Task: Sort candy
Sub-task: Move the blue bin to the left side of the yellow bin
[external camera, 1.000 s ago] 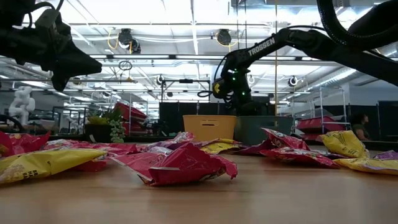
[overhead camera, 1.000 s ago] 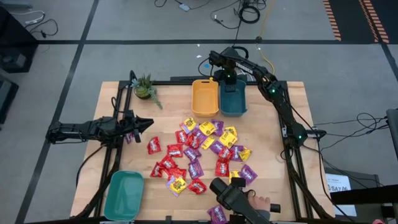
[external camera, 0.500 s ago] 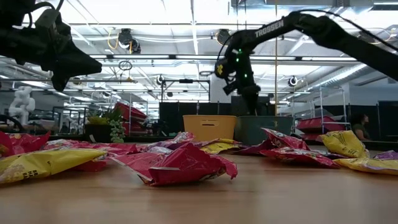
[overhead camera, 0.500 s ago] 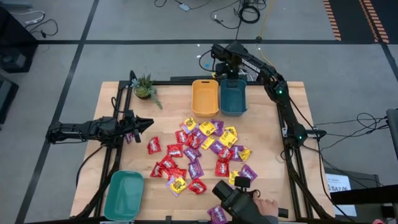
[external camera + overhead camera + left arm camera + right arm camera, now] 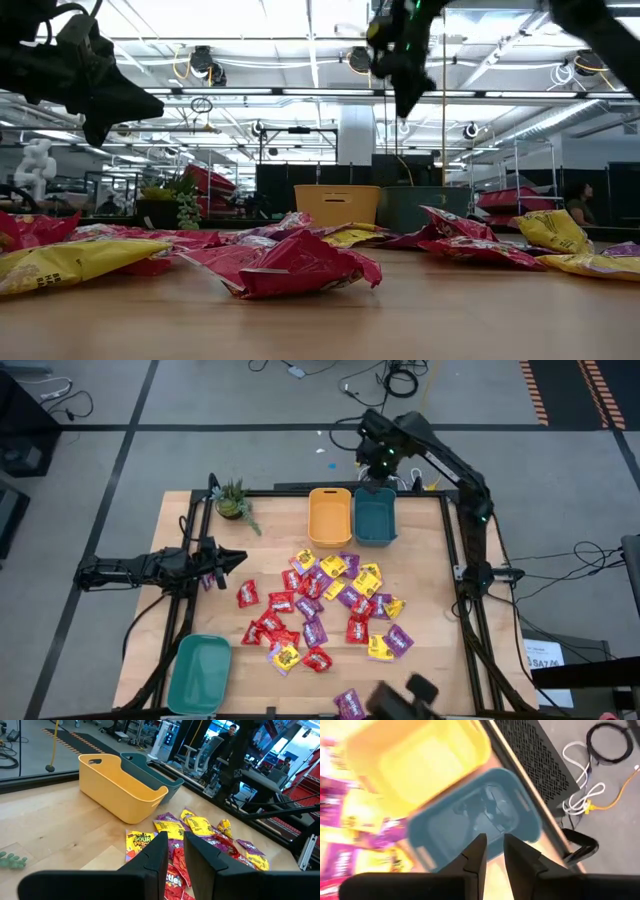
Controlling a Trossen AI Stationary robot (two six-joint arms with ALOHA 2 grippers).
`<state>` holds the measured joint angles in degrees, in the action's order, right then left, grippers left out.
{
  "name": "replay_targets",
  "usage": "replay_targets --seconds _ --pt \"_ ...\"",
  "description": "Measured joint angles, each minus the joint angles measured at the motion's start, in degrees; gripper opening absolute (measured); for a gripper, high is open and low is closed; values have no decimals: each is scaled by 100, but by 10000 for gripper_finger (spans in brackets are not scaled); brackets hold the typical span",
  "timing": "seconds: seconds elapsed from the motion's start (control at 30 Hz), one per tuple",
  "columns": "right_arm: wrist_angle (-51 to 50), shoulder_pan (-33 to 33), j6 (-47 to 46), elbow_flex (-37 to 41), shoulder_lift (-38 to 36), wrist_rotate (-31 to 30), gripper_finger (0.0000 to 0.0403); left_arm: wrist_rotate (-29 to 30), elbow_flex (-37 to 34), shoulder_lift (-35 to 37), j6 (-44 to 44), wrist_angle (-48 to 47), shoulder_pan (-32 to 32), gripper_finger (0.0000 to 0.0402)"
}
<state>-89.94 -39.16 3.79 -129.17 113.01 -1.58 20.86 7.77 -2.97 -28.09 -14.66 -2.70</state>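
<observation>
Several small shiny candy packets in red, purple and yellow lie in a loose pile (image 5: 330,605) on the wooden table's middle; the low view shows the candy (image 5: 300,265) close up. A yellow bin (image 5: 330,517) and a teal bin (image 5: 375,517) stand side by side at the far edge. My right gripper (image 5: 378,472) hangs high above the teal bin's far end, pointing down, shut and empty (image 5: 492,845). My left gripper (image 5: 238,558) waits at the table's left, level, slightly open and empty (image 5: 173,842), left of the pile.
A second teal bin (image 5: 200,672) sits at the near left corner and a small potted plant (image 5: 235,500) at the far left. A dark object (image 5: 405,698) shows at the near edge beside a stray purple packet (image 5: 350,703). Bare wood lies left of the pile.
My right gripper has risen from low over the teal bin to high above it, drifting toward the far edge, rolling and tipping to point more steeply down. At the near edge, a person's hand with a dark object has drawn back out of the table.
</observation>
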Motion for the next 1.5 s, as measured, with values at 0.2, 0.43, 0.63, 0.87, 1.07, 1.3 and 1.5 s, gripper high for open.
replay_targets --seconds 0.2,0.43,0.63,0.87,1.07,1.3,1.5 --pt "265 926 -1213 1358 -1548 -391 32 5 0 -1 35 2 0 70" --pt "1217 2686 -3943 4093 -3910 -791 13 22 0 0 4 4 0 70" --pt "2445 4205 -5588 5988 -5241 -1717 3 28 0 0 4 174 -1 70" --pt "3359 4800 -6025 7554 -5580 -2269 2 43 0 0 33 167 0 70" --pt "4731 4792 -6049 8571 -5510 -2240 2 178 0 -1 448 168 -2 70" --pt "5453 4792 -5903 8849 -5503 -2238 2 364 0 -1 488 150 0 84" --pt "5549 4790 -5569 8849 -5503 -2236 2 584 0 -1 287 -196 0 128"
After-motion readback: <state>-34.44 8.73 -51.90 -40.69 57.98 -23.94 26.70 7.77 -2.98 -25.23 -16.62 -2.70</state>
